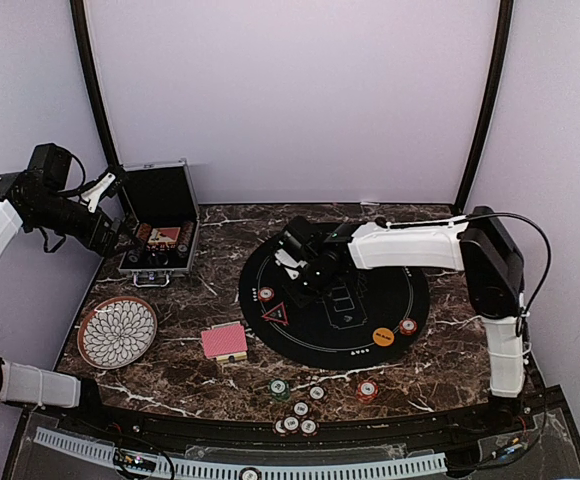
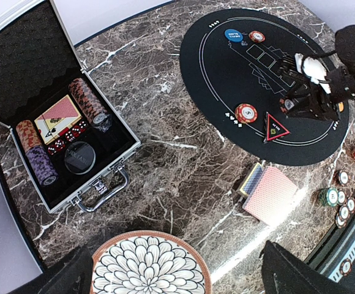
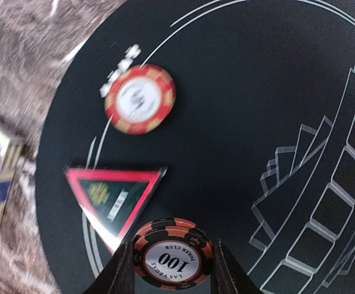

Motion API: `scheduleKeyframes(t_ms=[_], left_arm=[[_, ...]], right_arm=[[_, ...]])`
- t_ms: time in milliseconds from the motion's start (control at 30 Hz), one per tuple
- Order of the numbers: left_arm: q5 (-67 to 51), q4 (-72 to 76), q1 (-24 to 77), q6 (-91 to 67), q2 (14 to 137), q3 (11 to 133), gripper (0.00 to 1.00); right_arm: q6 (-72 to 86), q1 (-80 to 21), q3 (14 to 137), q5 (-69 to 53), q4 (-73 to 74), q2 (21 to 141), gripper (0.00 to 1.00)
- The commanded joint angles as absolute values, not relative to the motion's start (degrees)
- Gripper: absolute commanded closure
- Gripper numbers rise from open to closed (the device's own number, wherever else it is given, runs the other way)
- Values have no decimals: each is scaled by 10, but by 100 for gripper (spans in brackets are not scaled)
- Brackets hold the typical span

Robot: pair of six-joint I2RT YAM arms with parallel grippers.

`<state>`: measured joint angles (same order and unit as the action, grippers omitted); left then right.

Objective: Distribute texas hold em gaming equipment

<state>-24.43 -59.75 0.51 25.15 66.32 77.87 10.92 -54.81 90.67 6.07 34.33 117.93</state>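
Black-and-orange "100" poker chip (image 3: 172,260): one, pinched between the fingers of the right gripper (image 3: 172,275). It sits low over the black round mat (image 3: 257,92), just beside the near corner of the red triangle (image 3: 113,196). Whether it touches the mat cannot be told.

Step judged in hand: setting this chip down at a place on the mat. The next move calls for the fingers to part and the right gripper to rise straight, so that the triangle is not nudged.

Left gripper (image 2: 177,269): fingers spread wide, holding nothing, above the worktop (image 2: 165,122) between the open metal case (image 2: 24,61) and the patterned plate (image 2: 150,234).

Count on the mat:
- red poker chips (image 1: 266,294): three, one by the triangle and one beside each marker disc
- orange marker disc (image 1: 383,336): one
- blue marker disc (image 2: 232,35): one
- red triangle: one

Count on the worktop:
- red-backed card deck (image 1: 224,342): one, left of the mat
- loose chips (image 1: 300,408): about seven, in red, green and white near the front edge; the tightest cluster is too small to count surely
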Motion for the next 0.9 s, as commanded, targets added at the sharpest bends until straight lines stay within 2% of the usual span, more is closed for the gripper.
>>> scheduleKeyframes(t_ms=[0,367,467,600,733,867], left_arm=[[-250,-607,2,259,654,794,1],[-250,-606,2,261,656,791,1],[-250,-606,2,260,655,791,1],[-250,-608,2,260,655,793,1],[-250,-609,2,260,654,792,1],[-251,-610,2,259,653,792,1]], right_arm=[[98,-520,977,54,320,1218,91],[104,-504,1033,34,318,1293,88],[105,-503,1036,35,316,1303,79],[108,-502,1043,46,318,1313,60],[110,-501,1048,54,319,1306,46],[107,-502,1044,64,320,1277,42]])
